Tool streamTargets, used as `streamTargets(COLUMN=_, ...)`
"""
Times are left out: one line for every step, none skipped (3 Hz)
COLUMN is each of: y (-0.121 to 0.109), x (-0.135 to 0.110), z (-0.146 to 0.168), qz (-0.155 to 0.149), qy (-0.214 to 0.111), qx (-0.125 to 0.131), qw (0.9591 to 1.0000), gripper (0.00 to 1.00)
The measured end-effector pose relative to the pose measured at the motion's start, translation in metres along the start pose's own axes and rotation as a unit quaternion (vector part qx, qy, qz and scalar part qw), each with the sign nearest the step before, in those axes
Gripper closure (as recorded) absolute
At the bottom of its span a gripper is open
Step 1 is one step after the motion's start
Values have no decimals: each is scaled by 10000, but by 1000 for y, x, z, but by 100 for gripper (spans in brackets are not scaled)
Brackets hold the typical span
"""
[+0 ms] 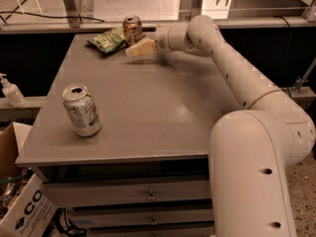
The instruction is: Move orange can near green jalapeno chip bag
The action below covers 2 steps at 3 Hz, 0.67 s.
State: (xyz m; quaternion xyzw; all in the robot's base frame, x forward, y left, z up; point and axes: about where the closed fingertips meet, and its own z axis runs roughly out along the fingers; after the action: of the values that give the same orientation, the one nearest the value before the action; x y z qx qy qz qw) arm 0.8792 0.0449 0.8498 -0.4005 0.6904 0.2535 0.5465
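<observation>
The gripper (134, 51) is sitting in the upper centre of the frame, low over the far part of the table (148, 112). It is pointing toward the left of the frame. The arm (232, 68) carrying it is reaching up from the robot body (256, 172) in the lower right.

Gripper state: whether it is open or closed cannot be told from this view.

The orange can (132, 29) is standing upright near the far edge of the table, in the upper centre of the frame. It is sitting just above and behind the gripper tip in the picture. Whether the gripper is touching the can cannot be told.

The green jalapeno chip bag (108, 38) is lying flat on the table just left of the orange can. Whether the two are making contact cannot be told.

A white and green can (82, 110) is standing upright at the left middle of the frame, well apart from the other items, with its opened top showing.

A pump bottle (11, 90) is standing on a ledge at the left edge. A cardboard box (27, 214) is sitting at the lower left, beside the drawers (148, 195) under the table.
</observation>
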Motion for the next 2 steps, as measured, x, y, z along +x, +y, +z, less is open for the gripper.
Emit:
streamTargets(y=-11, x=-3, z=-35, qz=54, qy=-129, qx=58, qw=9999, gripper=0)
streamTargets(y=-31, x=-13, z=-90, qz=29, qy=-410, qx=210, qw=9989, gripper=0)
